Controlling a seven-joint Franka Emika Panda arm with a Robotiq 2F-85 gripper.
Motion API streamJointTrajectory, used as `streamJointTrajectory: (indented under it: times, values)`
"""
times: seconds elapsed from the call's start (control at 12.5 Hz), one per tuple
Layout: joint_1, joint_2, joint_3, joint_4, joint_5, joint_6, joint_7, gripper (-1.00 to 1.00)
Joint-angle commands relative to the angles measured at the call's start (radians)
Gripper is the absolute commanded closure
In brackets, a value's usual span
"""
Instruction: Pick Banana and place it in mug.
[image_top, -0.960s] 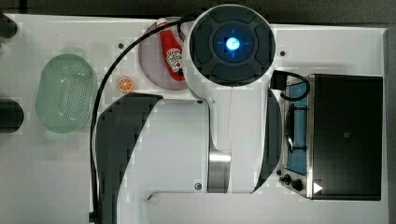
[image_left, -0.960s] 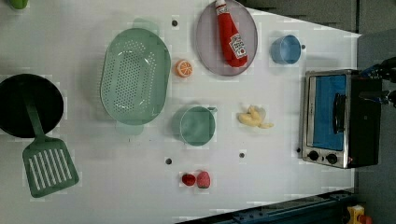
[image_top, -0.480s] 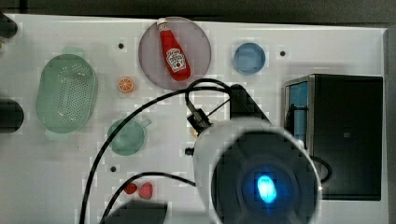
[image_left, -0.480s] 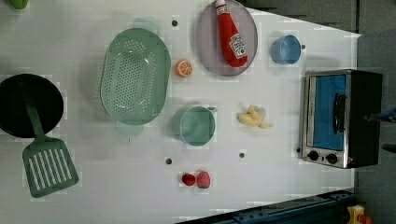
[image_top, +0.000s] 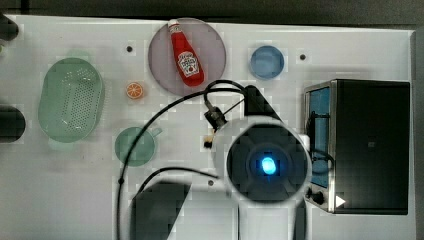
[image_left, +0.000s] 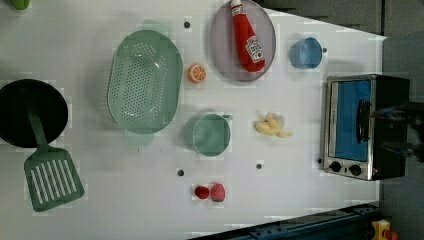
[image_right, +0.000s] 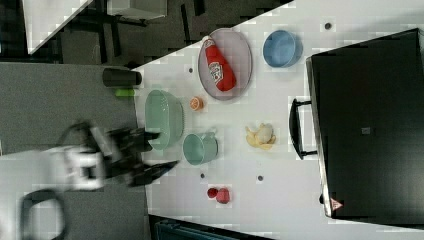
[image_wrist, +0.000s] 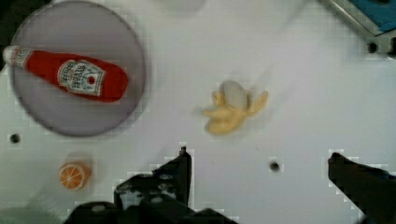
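arm: moved toward the top view's bottom since earlier | black gripper (image_wrist: 259, 161): wide open, empty | pale yellow toy banana (image_wrist: 232, 108): unmoved beside teal-green round mug (image_left: 211, 135)

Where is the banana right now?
In the left view, the banana lies on the table between the mug and the toaster oven.

banana (image_left: 270, 126) right of mug (image_left: 211, 135) in left view, apart
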Motion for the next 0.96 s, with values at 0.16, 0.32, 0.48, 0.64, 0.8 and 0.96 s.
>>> streamJointTrajectory:
  times: [0.16, 0.32, 0.48, 0.64, 0.8, 0.96]
  values:
    - [0.0, 0.211, 0.005, -0.168, -0.01, 0.243, -0.226, -1.0]
    - [0.0, 0.28, 0.005, -0.214, -0.01, 0.36, -0.323, -1.0]
    - [0.0, 0.351, 0.005, -0.246, -0.01, 0.473, -0.408, -1.0]
    - [0.0, 0.425, 0.005, -0.265, -0.01, 0.581, -0.47, -1.0]
    - [0.0, 0.494, 0.006, -0.276, -0.01, 0.673, -0.473, -1.0]
    - [0.0, 0.554, 0.005, -0.277, -0.01, 0.735, -0.473, -1.0]
